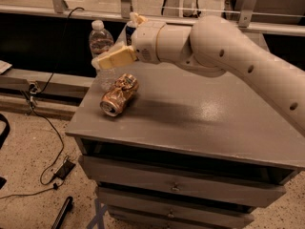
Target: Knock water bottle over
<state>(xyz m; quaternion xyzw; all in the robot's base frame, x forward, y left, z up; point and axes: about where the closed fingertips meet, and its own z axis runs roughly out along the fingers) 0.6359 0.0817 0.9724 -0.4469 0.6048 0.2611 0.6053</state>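
Hovering entry: I am holding the claw (pixel 101 62) at the bench's (pixel 214 120) far-left corner, grip fully open; the water bottle (pixel 99 39) is standing upright just behind its tip, leftward.

The gripper (pixel 98 64) overlaps the upright water bottle (pixel 100 40), above a crushed can (pixel 119 94).
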